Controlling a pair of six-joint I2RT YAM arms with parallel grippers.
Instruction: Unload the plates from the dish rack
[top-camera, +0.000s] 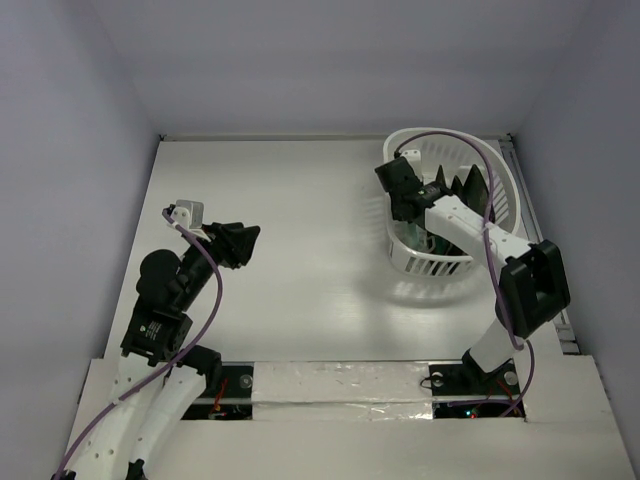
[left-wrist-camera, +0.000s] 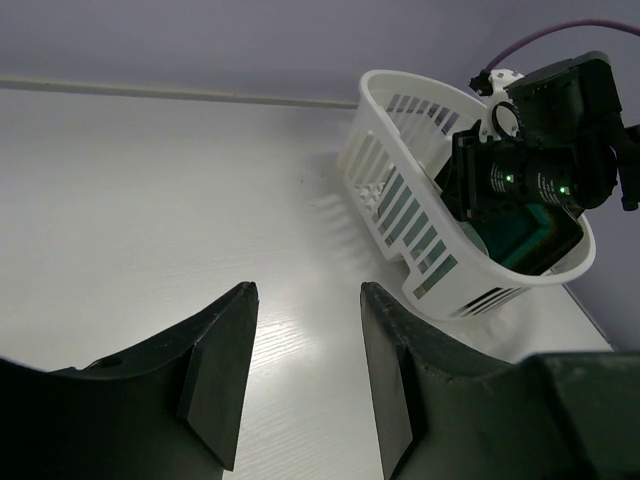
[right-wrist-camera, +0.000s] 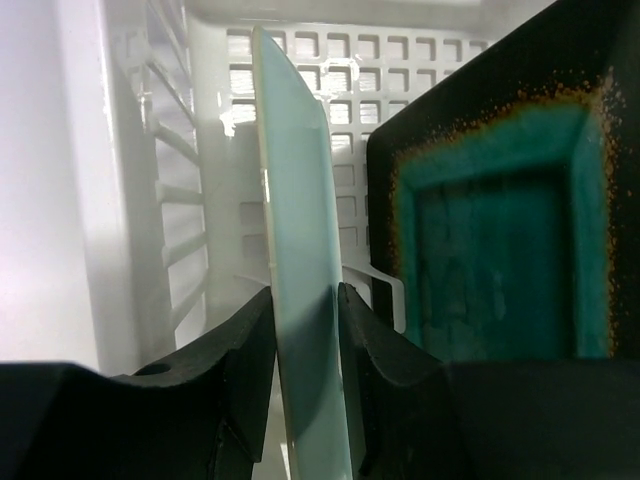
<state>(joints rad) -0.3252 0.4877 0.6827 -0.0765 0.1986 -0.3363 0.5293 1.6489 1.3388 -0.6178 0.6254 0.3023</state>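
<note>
The white dish rack (top-camera: 500, 175) stands at the far right of the table; it also shows in the left wrist view (left-wrist-camera: 400, 150) and the right wrist view (right-wrist-camera: 180, 200). My right gripper (right-wrist-camera: 305, 300) reaches down into it and is shut on the edge of the pale mint-green plate (right-wrist-camera: 295, 200), which stands upright on edge. A dark square plate with a teal face (right-wrist-camera: 500, 260) stands just right of it; it also shows in the left wrist view (left-wrist-camera: 525, 240). Dark plate edges (top-camera: 470, 185) stick up in the rack. My left gripper (left-wrist-camera: 305, 300) is open and empty above the left table.
The white table (top-camera: 300, 260) is bounded by pale walls at the back and sides. The right arm (top-camera: 480, 240) stretches over the rack's near rim. A taped strip (top-camera: 340, 380) runs along the near edge between the arm bases.
</note>
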